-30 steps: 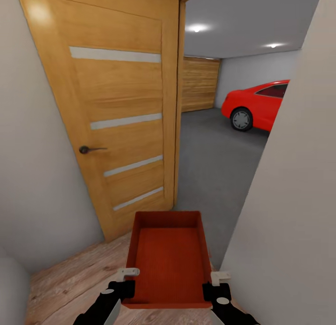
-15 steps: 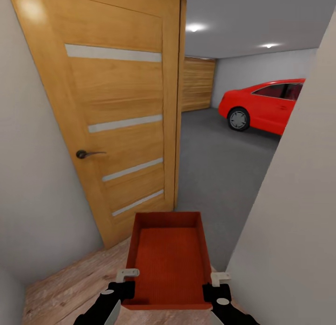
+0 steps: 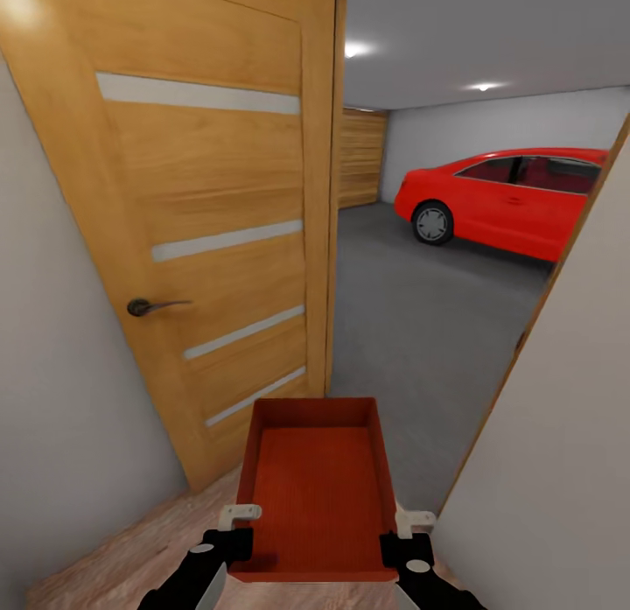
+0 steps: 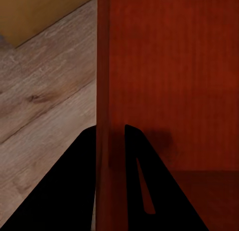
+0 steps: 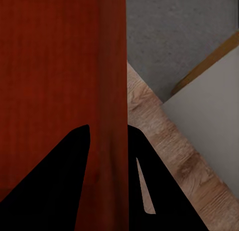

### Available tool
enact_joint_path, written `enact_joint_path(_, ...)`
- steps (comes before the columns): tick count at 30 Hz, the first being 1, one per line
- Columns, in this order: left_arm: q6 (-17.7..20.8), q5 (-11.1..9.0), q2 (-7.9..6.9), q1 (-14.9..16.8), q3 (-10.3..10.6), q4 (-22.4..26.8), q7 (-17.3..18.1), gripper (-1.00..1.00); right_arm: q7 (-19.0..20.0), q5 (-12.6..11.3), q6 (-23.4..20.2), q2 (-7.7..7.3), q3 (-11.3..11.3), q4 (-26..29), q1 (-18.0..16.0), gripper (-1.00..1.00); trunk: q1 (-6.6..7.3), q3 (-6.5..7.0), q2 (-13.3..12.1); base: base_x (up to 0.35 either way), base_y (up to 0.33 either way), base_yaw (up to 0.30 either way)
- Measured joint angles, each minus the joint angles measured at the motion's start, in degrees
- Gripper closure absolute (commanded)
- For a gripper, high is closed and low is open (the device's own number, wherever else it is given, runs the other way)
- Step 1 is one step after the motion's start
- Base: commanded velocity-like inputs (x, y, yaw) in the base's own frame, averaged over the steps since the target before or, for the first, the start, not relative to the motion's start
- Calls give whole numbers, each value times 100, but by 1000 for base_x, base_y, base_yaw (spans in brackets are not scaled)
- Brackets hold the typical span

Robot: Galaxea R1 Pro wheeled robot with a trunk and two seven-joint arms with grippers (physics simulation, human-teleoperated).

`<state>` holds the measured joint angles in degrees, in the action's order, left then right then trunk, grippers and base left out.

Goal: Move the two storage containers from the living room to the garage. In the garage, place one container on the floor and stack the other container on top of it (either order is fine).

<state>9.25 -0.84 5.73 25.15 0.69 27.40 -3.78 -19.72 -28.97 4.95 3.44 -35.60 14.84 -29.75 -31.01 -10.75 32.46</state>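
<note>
Concrete floor [image 3: 411, 330] bears red car [image 3: 516, 199] (apparently parked).

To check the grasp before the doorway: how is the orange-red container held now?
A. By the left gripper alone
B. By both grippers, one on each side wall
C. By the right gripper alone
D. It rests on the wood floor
B: the left gripper and the right gripper each clamp a side wall of the storage container; each wrist view shows a wall between the fingers.
</note>
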Motion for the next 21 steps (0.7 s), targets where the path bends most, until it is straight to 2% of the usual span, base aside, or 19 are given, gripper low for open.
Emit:
enact_joint_path(12,-3,-5,-3,0,5,0,1,100,-7,-2,0,0,-3,8,3,100,0,0,0,225,224,-243)
enact_joint_path(16,-5,1,1,0,-1,0,1,100,-3,0,0,-3,-2,7,1,100,-1,0,0,143,101,-216)
enact_joint_path(21,-17,0,3,-1,-2,4,1,100,-10,-2,1,-10,-8,29,4,100,-2,0,-1,38,15,-49)
